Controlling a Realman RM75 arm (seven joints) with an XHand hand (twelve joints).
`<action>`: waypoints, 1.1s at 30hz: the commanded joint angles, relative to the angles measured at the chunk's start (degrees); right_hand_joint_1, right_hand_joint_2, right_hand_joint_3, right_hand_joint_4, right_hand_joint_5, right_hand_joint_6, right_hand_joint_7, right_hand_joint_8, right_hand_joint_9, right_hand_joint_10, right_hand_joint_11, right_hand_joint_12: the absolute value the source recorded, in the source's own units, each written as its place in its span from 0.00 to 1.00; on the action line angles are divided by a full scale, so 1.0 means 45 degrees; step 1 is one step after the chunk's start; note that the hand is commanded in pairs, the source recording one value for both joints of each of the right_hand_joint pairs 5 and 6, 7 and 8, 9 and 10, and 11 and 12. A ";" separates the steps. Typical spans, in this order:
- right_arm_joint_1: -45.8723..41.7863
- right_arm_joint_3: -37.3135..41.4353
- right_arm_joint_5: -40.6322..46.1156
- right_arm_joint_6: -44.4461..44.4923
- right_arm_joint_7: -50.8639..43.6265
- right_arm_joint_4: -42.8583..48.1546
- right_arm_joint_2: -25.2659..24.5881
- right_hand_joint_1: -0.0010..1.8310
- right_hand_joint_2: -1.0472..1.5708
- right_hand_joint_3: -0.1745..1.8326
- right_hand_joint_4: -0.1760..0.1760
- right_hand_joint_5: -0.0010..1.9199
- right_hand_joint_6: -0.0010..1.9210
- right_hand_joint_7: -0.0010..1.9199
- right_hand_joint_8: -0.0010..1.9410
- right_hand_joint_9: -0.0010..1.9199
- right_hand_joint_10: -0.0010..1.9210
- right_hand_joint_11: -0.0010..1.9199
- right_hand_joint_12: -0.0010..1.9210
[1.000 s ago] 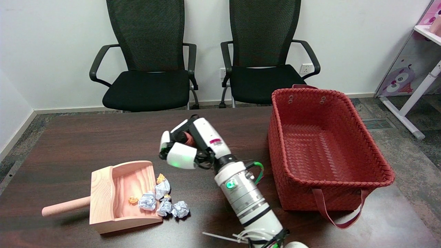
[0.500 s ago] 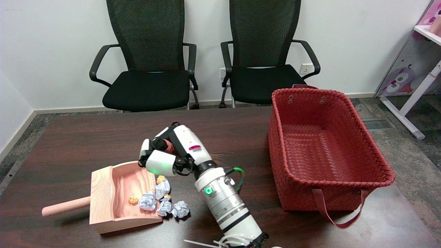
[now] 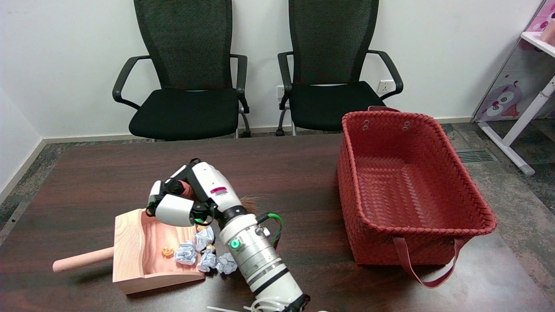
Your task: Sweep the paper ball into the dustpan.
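Note:
A pale wooden dustpan [image 3: 130, 255] lies at the front left of the dark table, its mouth facing right. Several crumpled white-blue paper balls [image 3: 207, 259] sit bunched at the pan's open edge: one [image 3: 185, 252] lies on the lip and three [image 3: 226, 263] on the table beside it. An orange scrap [image 3: 167, 251] lies inside the pan. My right hand [image 3: 184, 200] hovers over the pan's far right corner and grips a small brush by its pink handle [image 3: 186, 187]. Brown bristles [image 3: 251, 202] show behind the wrist. The forearm hides part of the table right of the balls.
A large red woven basket [image 3: 472, 203] stands on the right side of the table, with a strap hanging over the front edge. The dustpan's round handle [image 3: 82, 260] points left. Two black office chairs [image 3: 190, 86] stand behind the table.
My right hand, still holding the brush, has moved left and nearer, from the table's middle to above the dustpan's far corner. The paper balls and dustpan have not moved.

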 commanded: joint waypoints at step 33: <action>0.1949 -0.2187 0.3868 -0.5070 0.0547 0.4200 0.0102 0.28 0.99 0.97 0.65 1.00 1.00 1.00 0.99 1.00 1.00 1.00 1.00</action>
